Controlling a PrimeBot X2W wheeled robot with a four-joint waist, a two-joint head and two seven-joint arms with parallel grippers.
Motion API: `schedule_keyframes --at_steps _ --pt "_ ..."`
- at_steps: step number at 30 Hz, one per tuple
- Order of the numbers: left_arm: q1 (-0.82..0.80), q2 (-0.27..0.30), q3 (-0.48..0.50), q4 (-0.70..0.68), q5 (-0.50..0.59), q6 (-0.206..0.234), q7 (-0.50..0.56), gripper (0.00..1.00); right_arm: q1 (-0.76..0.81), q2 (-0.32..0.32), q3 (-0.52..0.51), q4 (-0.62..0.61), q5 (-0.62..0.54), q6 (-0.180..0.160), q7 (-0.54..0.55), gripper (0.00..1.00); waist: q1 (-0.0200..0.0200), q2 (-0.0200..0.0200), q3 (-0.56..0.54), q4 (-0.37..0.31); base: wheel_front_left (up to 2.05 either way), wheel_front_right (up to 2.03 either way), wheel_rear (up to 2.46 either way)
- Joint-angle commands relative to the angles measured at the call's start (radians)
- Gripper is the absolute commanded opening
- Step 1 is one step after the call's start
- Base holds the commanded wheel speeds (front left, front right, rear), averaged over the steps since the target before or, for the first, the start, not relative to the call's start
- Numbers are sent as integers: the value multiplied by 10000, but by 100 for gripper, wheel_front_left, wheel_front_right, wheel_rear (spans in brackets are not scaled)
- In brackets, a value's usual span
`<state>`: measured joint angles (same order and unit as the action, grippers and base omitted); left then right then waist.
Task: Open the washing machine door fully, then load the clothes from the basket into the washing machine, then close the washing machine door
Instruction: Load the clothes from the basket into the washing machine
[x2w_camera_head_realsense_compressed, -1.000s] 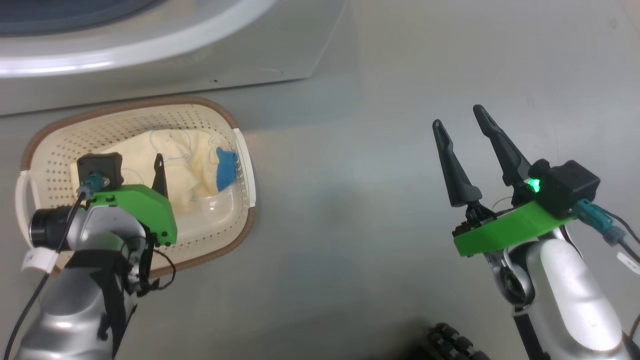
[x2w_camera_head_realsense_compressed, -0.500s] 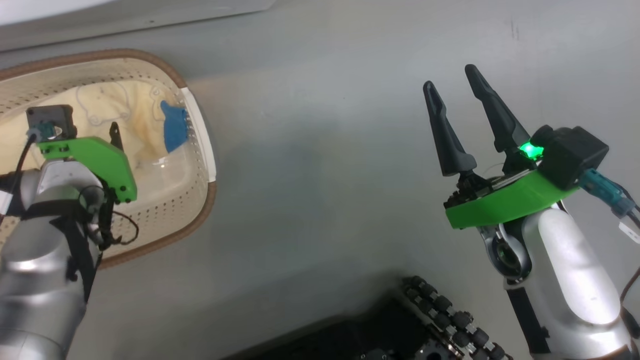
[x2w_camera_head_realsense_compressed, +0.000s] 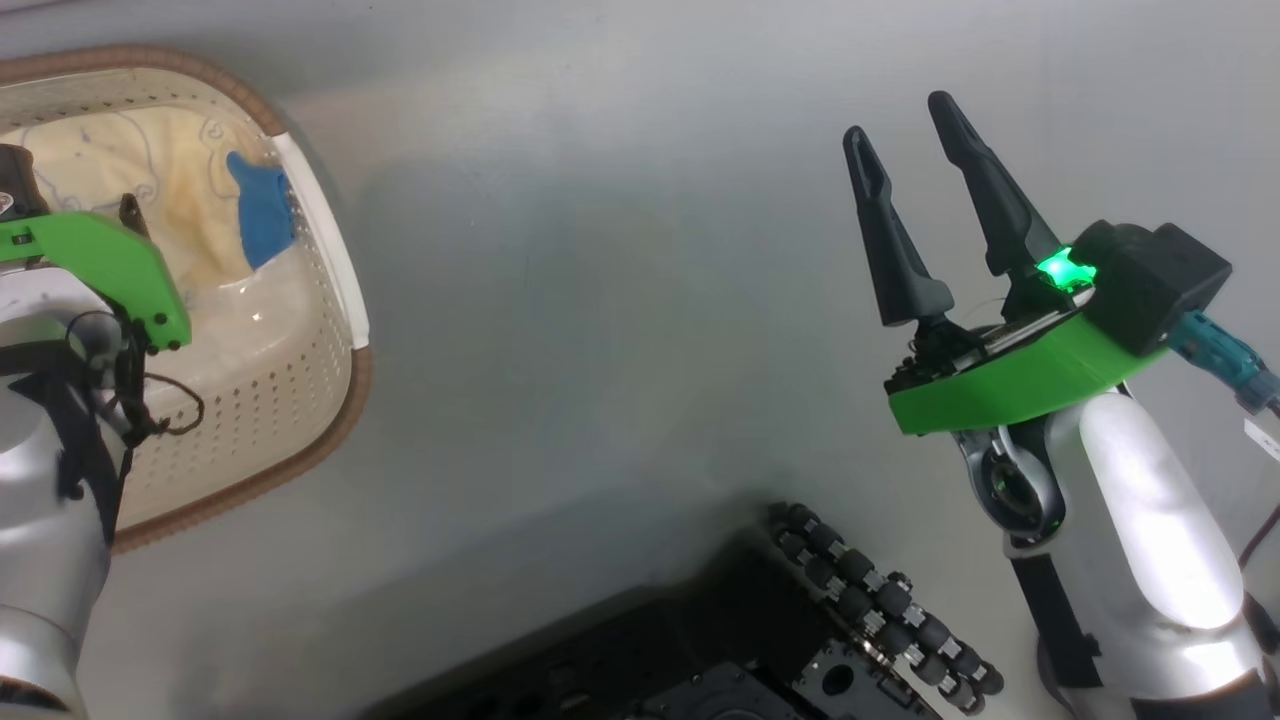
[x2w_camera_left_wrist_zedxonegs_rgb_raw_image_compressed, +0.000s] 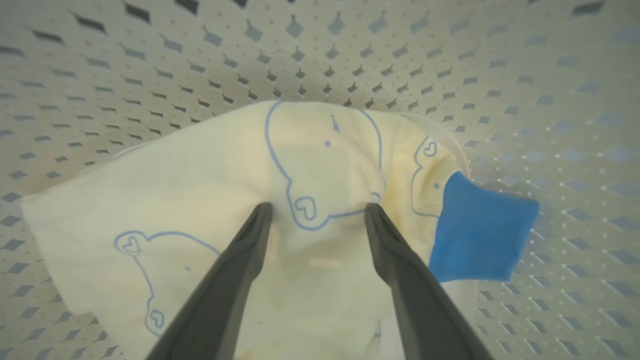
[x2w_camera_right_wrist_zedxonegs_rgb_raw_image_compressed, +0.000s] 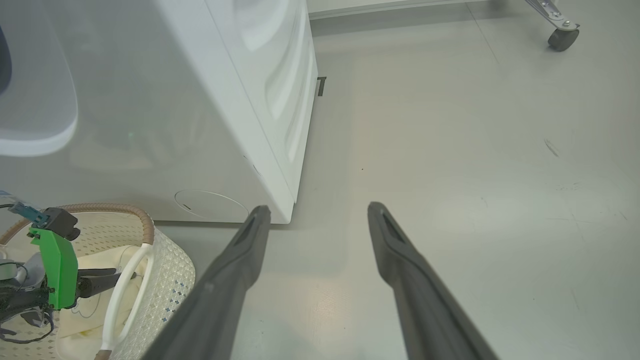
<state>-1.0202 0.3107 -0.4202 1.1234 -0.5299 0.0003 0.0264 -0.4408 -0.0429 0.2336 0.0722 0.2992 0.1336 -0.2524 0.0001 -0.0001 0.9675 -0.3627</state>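
Note:
The cream basket (x2w_camera_head_realsense_compressed: 335, 300) with its brown rim lies at the head view's upper left. In it are cream-yellow clothes (x2w_camera_head_realsense_compressed: 190, 190) with a blue patch (x2w_camera_head_realsense_compressed: 260, 205). My left gripper (x2w_camera_left_wrist_zedxonegs_rgb_raw_image_compressed: 318, 207) reaches down into the basket, open, both fingertips pressed on the printed cloth (x2w_camera_left_wrist_zedxonegs_rgb_raw_image_compressed: 200, 200) beside the blue patch (x2w_camera_left_wrist_zedxonegs_rgb_raw_image_compressed: 480, 230). My right gripper (x2w_camera_head_realsense_compressed: 897, 118) hangs open over bare floor, far right of the basket, holding nothing. The white washing machine (x2w_camera_right_wrist_zedxonegs_rgb_raw_image_compressed: 240, 100) stands behind the basket (x2w_camera_right_wrist_zedxonegs_rgb_raw_image_compressed: 165, 270). The washing machine door is cut off at that view's left edge; I cannot tell how it stands.
My own black base with roller wheels (x2w_camera_head_realsense_compressed: 870, 600) fills the head view's bottom middle. Grey floor (x2w_camera_right_wrist_zedxonegs_rgb_raw_image_compressed: 475, 175) lies open to the right of the machine. A caster wheel (x2w_camera_right_wrist_zedxonegs_rgb_raw_image_compressed: 562, 37) of some cart stands far off at the top right.
The head camera has swung: the basket slid to the picture's upper left, the washing machine left it, my base came in. The left gripper has come down onto the clothes. Both stay open.

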Motion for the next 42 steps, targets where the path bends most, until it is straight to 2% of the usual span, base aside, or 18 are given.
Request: schedule_keyframes --at_steps 1,2,4,5,6,16,28,34,42 --pt "24 320 185 -25 -60 13 -111 94 253 -74 128 -255 95 -29 -92 100 -1 1 6 21 0 0 0" --pt "-28 297 175 36 -59 13 -169 81 240 -74 116 -253 91 -29 -93 100 -1 1 13 41 0 0 0" --pt "-108 248 164 164 -80 -22 -254 41 213 -74 111 -260 81 -29 -93 100 -1 1 19 72 0 0 0" --pt "-144 239 151 223 -81 -44 -305 15 200 -74 113 -265 74 -29 -93 100 -1 1 23 86 0 0 0" --pt "-175 230 141 283 -85 -64 -354 0 185 -74 111 -268 65 -29 -93 100 -1 1 25 97 0 0 0" --pt "-298 85 95 794 -182 -171 -904 0 182 -74 -101 -214 -82 -29 -93 100 -1 1 -110 293 0 0 0" --pt "259 -393 213 372 -321 94 -2648 0 558 -74 -787 -245 -771 -29 -93 100 -1 1 -932 1131 0 0 0" --pt "768 -570 387 -503 -315 283 -2861 0 848 -80 -1188 -320 -1166 -29 -93 100 -1 1 -1495 1582 0 0 0" --pt "2376 -591 1104 -3330 141 898 -2878 0 1293 -257 -1680 -360 -1503 -29 -93 100 -1 1 -2529 2075 0 0 0"
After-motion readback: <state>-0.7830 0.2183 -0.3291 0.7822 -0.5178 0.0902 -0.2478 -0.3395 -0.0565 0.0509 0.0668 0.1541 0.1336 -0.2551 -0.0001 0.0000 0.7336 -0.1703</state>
